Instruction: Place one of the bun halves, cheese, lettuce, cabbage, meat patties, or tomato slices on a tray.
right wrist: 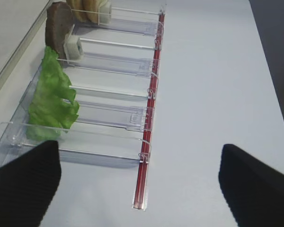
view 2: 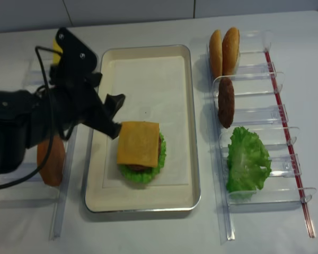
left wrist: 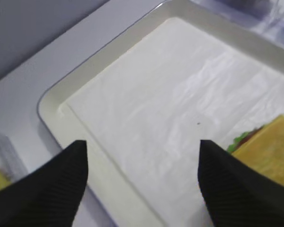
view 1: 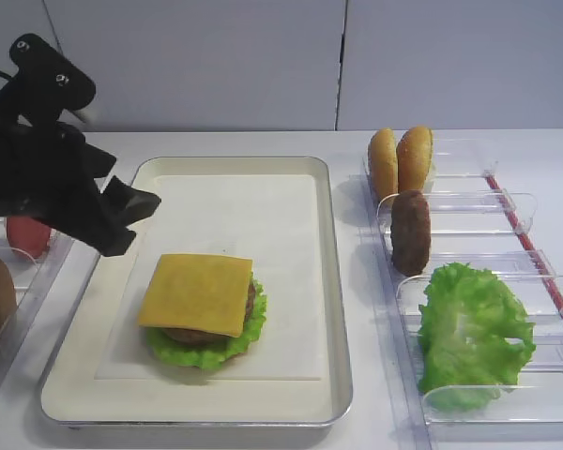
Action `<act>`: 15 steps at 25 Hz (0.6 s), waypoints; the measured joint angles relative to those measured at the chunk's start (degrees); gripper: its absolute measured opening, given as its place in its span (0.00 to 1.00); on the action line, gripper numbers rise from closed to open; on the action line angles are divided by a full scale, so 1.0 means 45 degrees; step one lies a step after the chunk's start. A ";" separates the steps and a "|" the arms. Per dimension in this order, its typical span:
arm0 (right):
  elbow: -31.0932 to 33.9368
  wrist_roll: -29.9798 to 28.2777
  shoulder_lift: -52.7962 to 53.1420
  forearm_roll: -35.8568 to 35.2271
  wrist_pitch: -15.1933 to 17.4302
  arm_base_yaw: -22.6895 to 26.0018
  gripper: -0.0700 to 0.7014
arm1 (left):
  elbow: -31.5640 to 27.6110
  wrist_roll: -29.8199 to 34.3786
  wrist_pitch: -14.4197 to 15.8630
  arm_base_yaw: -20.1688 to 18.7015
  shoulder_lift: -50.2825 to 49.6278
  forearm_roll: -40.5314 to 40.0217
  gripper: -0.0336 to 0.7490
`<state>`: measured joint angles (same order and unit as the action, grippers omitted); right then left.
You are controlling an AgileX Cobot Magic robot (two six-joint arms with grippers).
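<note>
The far half of the tray [view 1: 328, 225] lay bare, only white paper liner [view 1: 253, 211] showing, so a claw could come down there freely. The near half was taken by a stack of lettuce [view 1: 192, 349], meat patty [view 1: 251, 302] and cheese [view 1: 197, 293]. The left claw [view 2: 112, 115], jaws apart, hung over the tray's left rim, just beside the cheese. On the right, clear divided holders [view 1: 493, 281] with upright bun halves [view 1: 401, 159], a patty [view 1: 411, 232] and lettuce [view 1: 471, 328] crowded the bench [right wrist: 217, 71]; beyond their red strip [right wrist: 149, 113] the bench was open.
</note>
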<state>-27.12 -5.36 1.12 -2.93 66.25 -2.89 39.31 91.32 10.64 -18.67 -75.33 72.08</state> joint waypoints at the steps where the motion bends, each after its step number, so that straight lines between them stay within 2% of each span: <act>1: 0.0000 0.0000 0.0000 0.0000 0.0000 0.0000 0.99 | 0.0057 0.0000 0.0081 0.0265 0.0000 -0.0687 0.68; 5: 0.0000 0.0000 0.0000 0.0000 0.0000 0.0000 0.99 | 0.0381 0.0000 0.0294 0.1392 -0.0021 -0.2399 0.68; 15: 0.0000 0.0000 0.0000 0.0000 0.0000 0.0000 0.99 | 0.2092 -0.0198 0.0497 0.3863 -0.0021 -0.3805 0.66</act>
<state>-27.12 -5.36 1.12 -2.93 66.25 -2.89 48.72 90.43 12.88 -1.28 -75.42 54.96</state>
